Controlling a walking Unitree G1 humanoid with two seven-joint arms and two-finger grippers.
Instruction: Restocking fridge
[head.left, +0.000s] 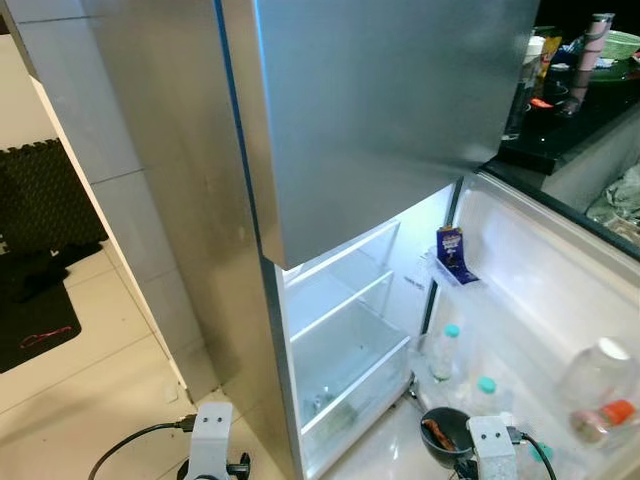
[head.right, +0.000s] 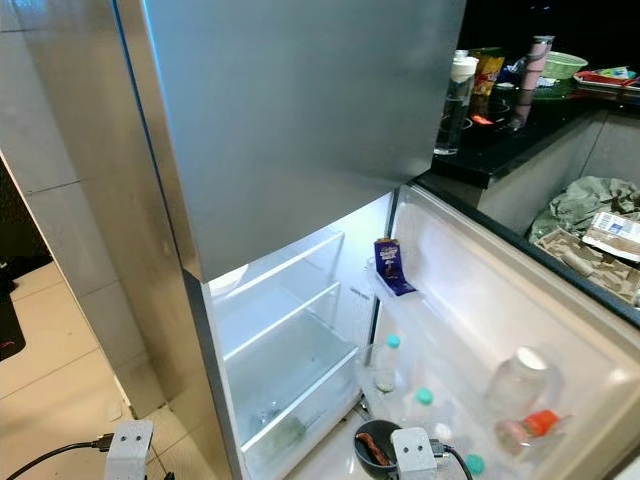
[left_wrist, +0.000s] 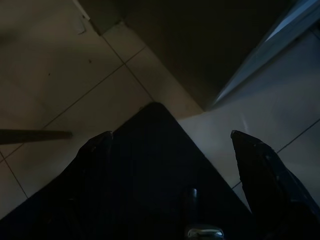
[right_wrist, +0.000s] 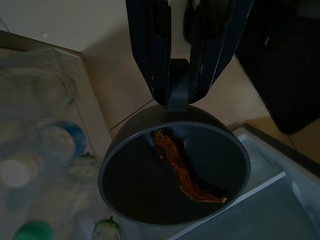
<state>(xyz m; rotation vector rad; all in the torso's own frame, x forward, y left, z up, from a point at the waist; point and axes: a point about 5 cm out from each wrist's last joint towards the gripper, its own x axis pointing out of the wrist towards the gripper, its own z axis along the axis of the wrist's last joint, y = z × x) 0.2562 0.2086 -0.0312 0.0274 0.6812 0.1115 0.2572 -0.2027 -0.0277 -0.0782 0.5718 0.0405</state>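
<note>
1. Right gripper low in front of the open fridge, fingers closed on the short handle of a dark pan.
2. Pan held level beside the lower edge of the open compartment, near the door shelves; also seen from the head at.
3. One reddish-brown chilli lying inside the pan, stem end toward the handle.
4. Left gripper hanging idle over the tiled floor, fingers spread wide apart, holding nothing, with a dark mat beneath.
5. Upper fridge door shut, a plain steel face; lower compartment lit, with white shelves and a clear drawer at the bottom.
6. Lower door swung open to the right, its inner side facing up toward the head cameras.
7. Blue carton standing in the upper door shelf.
8. Bottle with a teal cap upright in the lower door shelf; a second teal-capped bottle just beside it, nearer the pan.
9. Large clear jar with a white lid further right in the door, an orange-capped item just below it.
10. Dark counter behind the door, crowded with a tall clear bottle, a green bowl and other packets too small to tell.
11. Black foam mat on the floor far left, well apart from the fridge.
</note>
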